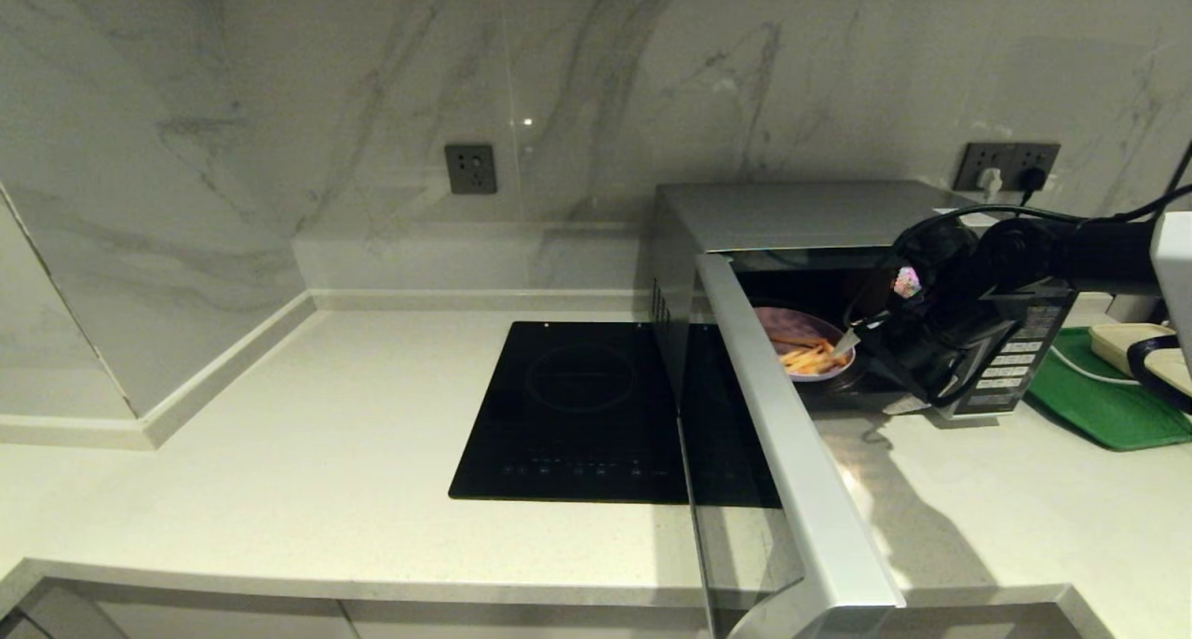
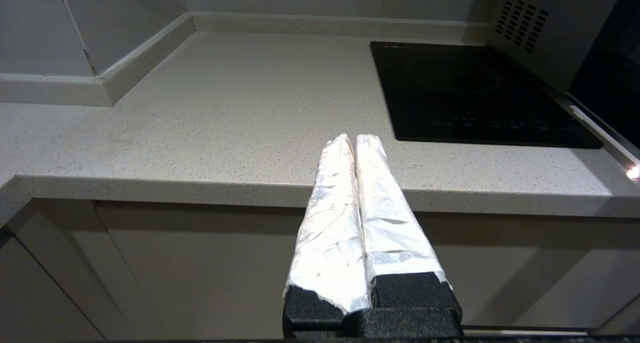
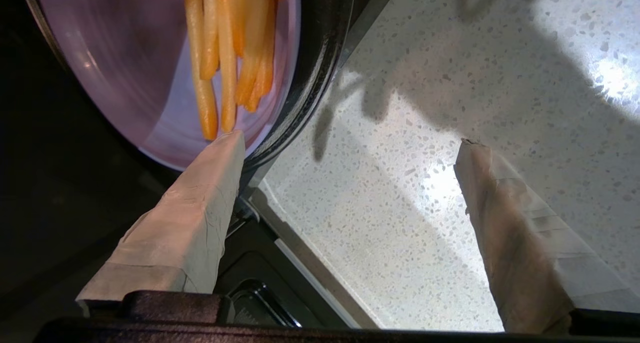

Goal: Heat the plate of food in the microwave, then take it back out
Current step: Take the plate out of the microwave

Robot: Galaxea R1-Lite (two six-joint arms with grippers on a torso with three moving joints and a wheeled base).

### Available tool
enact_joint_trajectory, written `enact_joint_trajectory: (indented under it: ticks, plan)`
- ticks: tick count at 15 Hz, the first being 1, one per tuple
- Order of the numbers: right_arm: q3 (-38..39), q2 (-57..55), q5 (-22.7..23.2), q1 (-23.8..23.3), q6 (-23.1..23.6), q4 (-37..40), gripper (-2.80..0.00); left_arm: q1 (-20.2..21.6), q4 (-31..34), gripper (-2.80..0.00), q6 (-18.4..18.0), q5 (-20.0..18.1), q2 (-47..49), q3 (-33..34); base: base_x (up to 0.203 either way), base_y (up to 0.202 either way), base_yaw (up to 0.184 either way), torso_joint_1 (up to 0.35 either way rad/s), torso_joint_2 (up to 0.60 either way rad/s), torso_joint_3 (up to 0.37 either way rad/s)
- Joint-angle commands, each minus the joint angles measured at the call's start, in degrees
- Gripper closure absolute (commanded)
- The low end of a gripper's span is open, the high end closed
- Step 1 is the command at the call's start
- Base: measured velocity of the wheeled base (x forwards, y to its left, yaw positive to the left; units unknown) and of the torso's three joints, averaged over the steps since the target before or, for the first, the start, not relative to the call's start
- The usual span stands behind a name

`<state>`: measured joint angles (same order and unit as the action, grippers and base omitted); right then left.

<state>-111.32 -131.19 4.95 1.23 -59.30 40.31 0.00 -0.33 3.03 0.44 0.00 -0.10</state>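
Reaching: right end effector (image 3: pixel 350 143) at microwave (image 1: pixel 801 215) mouth, fingers apart, one tip over plate of food (image 1: pixel 806 343) rim, gripping nothing.
Door: open for access.
Left end effector (image 2: pixel 356 148): parked below worktop (image 2: pixel 225 108) edge, fingers together.

The silver microwave (image 1: pixel 792 215) stood at the counter's far right, its dark-glass door swung wide open toward the near edge. Inside sat the lavender plate of food (image 1: pixel 803 343), orange-yellow fries seemingly heaped on its near side.
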Motion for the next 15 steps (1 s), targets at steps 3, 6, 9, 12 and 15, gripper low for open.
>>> enact_joint_trajectory:
  ticks: [3,6,9,12,15]
  plan:
    - [-0.5,-2.2,-0.1,0.1,0.1,0.3,-2.8,0.0,0.0,0.0,0.0,0.0,0.0,0.0,0.0,0.0,0.0,0.0,0.0,0.0]
    - [-1.6,-3.5,-0.5,0.1,1.0,0.3,-2.8,0.0,0.0,0.0,0.0,0.1,0.0,0.0,0.0,0.0,0.0,0.0,0.0,0.0]
    - [-1.6,-4.6,-0.6,0.1,1.2,-1.2,-2.8,0.0,0.0,0.0,0.0,0.0,0.0,0.0,0.0,0.0,0.0,0.0,0.0,0.0]
    - [-1.8,-5.0,-0.9,0.1,1.9,-3.0,-2.8,0.0,0.0,0.0,0.0,0.0,0.0,0.0,0.0,0.0,0.0,0.0,0.0,0.0]
    - [-1.7,-5.7,-1.3,0.2,2.0,-3.0,-2.8,0.0,0.0,0.0,0.0,0.0,0.0,0.0,0.0,0.0,0.0,0.0,0.0,0.0]
